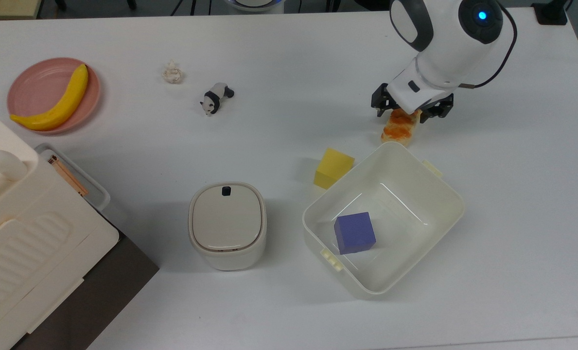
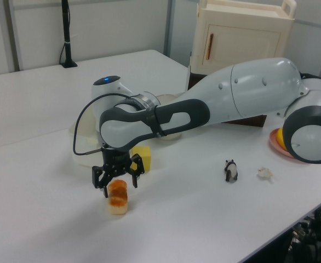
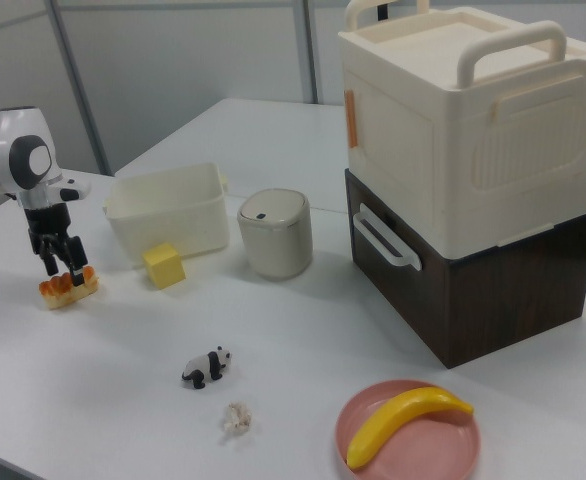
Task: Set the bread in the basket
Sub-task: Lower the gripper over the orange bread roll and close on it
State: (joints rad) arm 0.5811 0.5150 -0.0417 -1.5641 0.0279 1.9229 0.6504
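White table (image 1: 279, 58) spans the top view. Stacked storage boxes, cream on dark brown (image 3: 468, 170), sit at right of the right view and at lower left of the top view. Robot arm (image 2: 242, 101) reaches in from the right of the left view, wrist curled down toward lower centre-left.

Basket (image 1: 451, 194) is the cream square tub at lower right of centre in the top view, turned diagonal, with a purple cube (image 1: 354, 232) on its floor. White lidded bin (image 1: 227, 224) with a black button stands just left of the basket in the top view, apart from it. Pink plate (image 1: 36, 82) at upper left of the top view holds a banana (image 1: 58, 102).

Gripper (image 1: 408, 111) is at upper right of the top view, pointing down over the far end of the bread (image 1: 399, 132); fingers (image 2: 101, 178) are spread apart, straddling that end of the loaf, not clamped on it. Whether they touch it, cannot tell.

Bread lies on the table just above the basket's top corner in the top view, outside the tub; in the left view (image 2: 117, 198) it is at lower centre-left under the gripper (image 2: 116, 176), in the right view (image 3: 68, 286) at middle left.

Yellow cube (image 1: 333, 167) rests against the basket's upper-left wall in the top view. Toy panda (image 1: 216, 97) stands upper centre of the top view. Small crumpled white bit (image 1: 172, 73) lies left of the panda.
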